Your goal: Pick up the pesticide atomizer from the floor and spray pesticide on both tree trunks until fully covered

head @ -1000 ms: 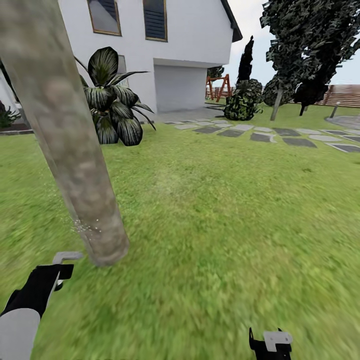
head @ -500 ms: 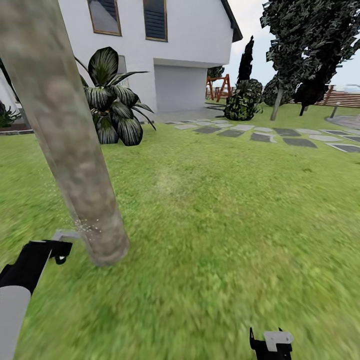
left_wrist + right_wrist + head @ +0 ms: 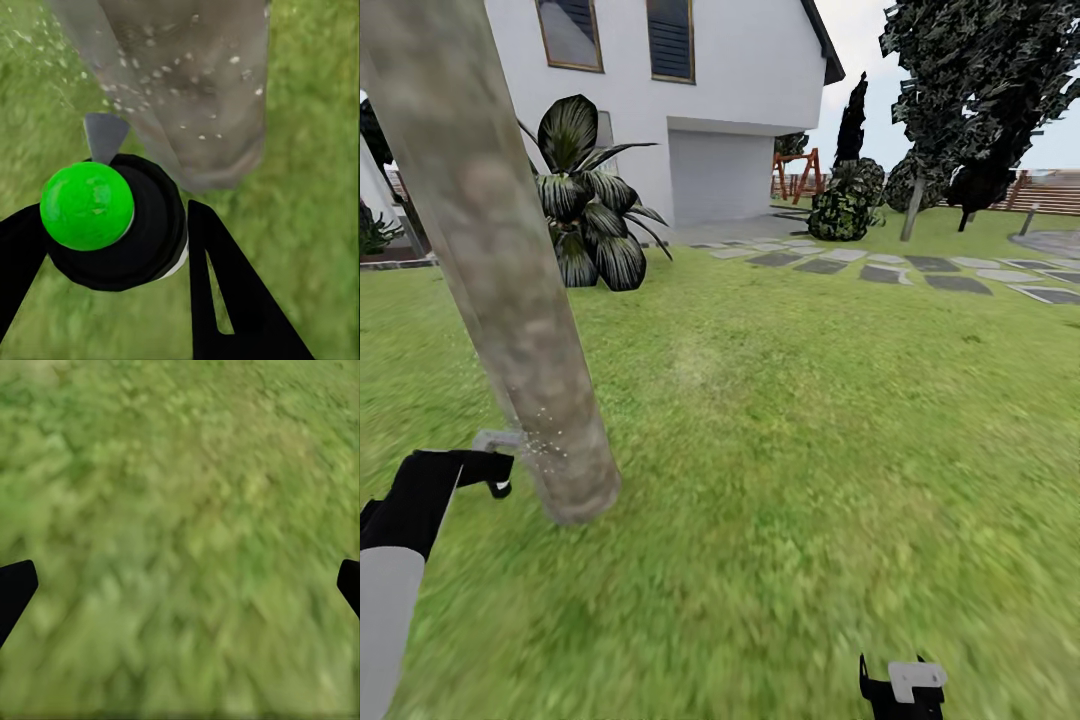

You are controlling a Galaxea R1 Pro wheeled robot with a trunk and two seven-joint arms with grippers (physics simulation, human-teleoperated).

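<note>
The left gripper (image 3: 105, 247) has its black jaws pinching the black pesticide atomizer with a green round cap (image 3: 88, 205), its grey nozzle just beside the base of the thick mottled grey-brown tree trunk (image 3: 510, 290), which is flecked with pale droplets. The right gripper (image 3: 180, 585) hangs over blurry green lawn (image 3: 810, 420), jaws spread wide.

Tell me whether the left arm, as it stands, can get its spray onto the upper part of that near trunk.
Probably not yet. The left gripper, shut on the atomizer, sits low beside the trunk; pale droplets speckle only the bark near the base. Nothing blocks the way up, but the trunk rises well above the arm, so it would likely need raising.
</note>
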